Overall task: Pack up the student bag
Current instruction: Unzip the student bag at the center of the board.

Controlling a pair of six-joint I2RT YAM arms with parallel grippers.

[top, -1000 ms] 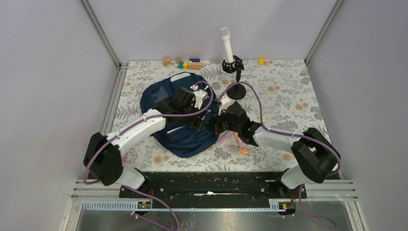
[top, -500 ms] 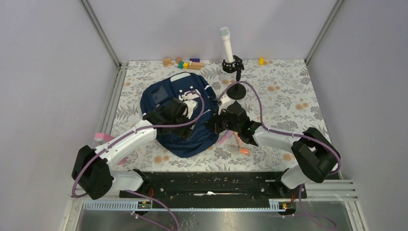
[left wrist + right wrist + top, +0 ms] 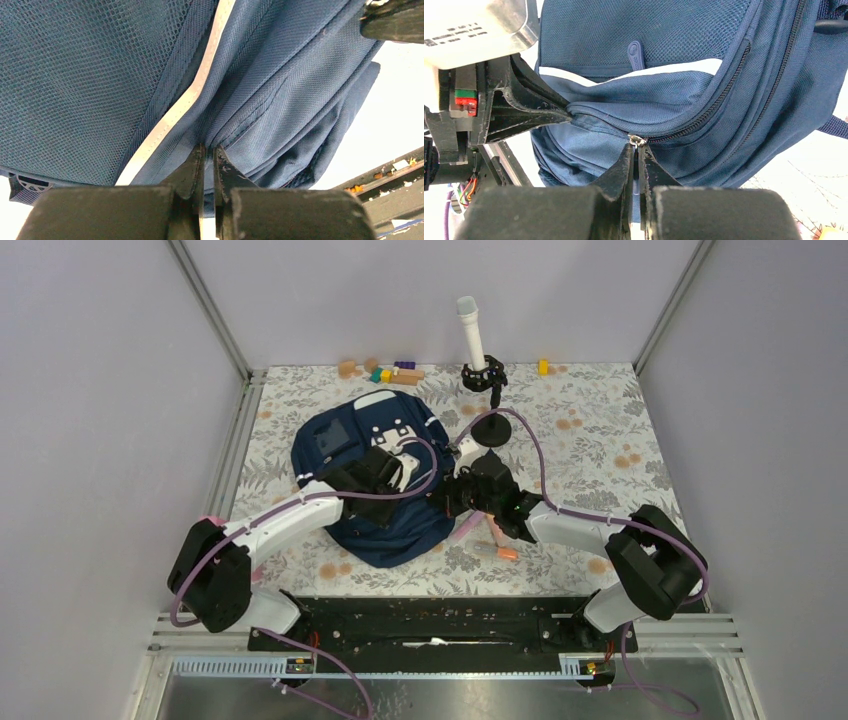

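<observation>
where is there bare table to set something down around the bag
Free: right table between black stand and wall; strip left of the student bag. Crowded: bag's near-right edge, where left gripper and right gripper pinch it beside the markers; blocks along the far edge.

We look down from high behind the near edge onto the whole worktop (image 3: 600,440). Our left wrist view sits very close, facing forward past its own fingers (image 3: 192,172) into the blue cloth of the bag (image 3: 280,100). Our right wrist view, just as close, faces the bag's zip pull (image 3: 636,141) and catches the left gripper (image 3: 569,112) at its left edge. All three views share the bag.
</observation>
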